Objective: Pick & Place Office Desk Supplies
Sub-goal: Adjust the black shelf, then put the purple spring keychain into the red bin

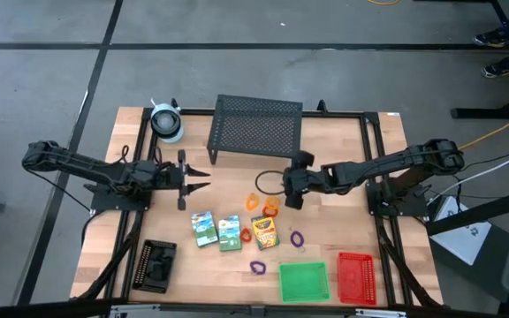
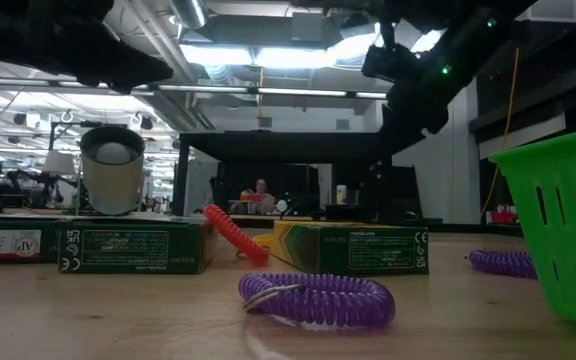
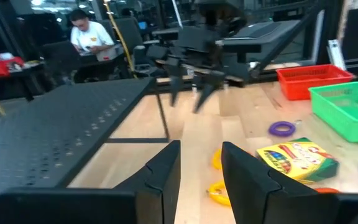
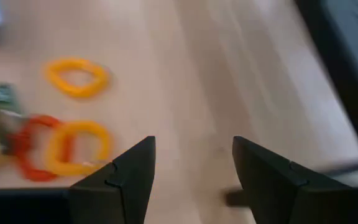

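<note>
In the high view, two green-white card boxes [image 1: 203,228] [image 1: 230,232] and the yellow-green crayon box [image 1: 264,231] lie flat mid-table. Orange loops [image 1: 254,201] [image 1: 270,209], two red loops [image 1: 246,236] and purple loops [image 1: 297,238] [image 1: 257,266] lie around them. The black tray [image 1: 155,265], green tray [image 1: 304,281] and red tray [image 1: 356,276] stand along the near edge. My right gripper [image 1: 287,187] [image 4: 192,143] hovers open over bare wood just right of the orange loops [image 4: 79,146]. My left gripper [image 1: 203,181] [image 3: 201,149] is open, left of centre, pointing toward the right arm.
The large black mesh stand [image 1: 257,128] occupies the far middle of the table, with the whitish lamp [image 1: 166,121] at the far left. Bare wood shows between the two grippers and right of the crayon box. A person sits in the room beyond the table [image 3: 89,37].
</note>
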Controlling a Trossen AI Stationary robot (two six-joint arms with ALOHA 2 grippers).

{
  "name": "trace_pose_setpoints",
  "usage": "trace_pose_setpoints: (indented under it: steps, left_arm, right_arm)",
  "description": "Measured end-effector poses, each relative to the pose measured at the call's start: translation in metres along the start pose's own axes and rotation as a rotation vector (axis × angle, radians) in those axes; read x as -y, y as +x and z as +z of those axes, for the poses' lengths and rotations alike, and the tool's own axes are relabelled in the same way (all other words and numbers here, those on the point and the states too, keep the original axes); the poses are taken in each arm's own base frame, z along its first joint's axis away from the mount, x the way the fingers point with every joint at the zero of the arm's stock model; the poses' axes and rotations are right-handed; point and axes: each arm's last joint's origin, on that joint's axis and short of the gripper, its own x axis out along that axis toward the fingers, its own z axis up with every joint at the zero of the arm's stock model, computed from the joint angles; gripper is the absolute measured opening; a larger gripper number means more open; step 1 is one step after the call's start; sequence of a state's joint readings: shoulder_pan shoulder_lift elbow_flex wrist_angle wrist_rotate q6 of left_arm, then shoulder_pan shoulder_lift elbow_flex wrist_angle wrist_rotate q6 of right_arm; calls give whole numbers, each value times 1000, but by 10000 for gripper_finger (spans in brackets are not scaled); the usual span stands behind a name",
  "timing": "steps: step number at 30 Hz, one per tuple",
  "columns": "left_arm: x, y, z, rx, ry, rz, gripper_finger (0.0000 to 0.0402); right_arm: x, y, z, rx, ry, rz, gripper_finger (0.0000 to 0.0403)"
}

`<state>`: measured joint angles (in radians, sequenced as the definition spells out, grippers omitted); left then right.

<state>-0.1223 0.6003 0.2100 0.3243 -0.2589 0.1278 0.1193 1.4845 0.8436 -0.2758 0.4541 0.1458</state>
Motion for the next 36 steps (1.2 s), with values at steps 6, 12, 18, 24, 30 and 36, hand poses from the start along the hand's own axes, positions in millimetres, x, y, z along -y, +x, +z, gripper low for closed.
trace_pose_setpoints:
  steps: [6,12,18,24,30,36]
  left_arm:
    - [0,0,-1,-6,-7,-8,109]
    - [0,0,-1,-6,-7,-8,110]
    - [0,0,-1,-6,-8,-8,110]
    - [1,0,-1,-4,-10,-18,107]
    - [1,0,-1,-4,-10,-18,106]
    - [0,0,1,13,11,-13,109]
  right_arm:
    - [11,2,-5,-44,13,-137,215]
    - [25,8,-5,-71,-27,-192,215]
    - [43,15,-5,-102,-27,-201,215]
    - [37,16,-1,-75,55,38,215]
    - [2,4,2,-31,36,331,215]
    - [-31,-12,0,-7,1,435,215]
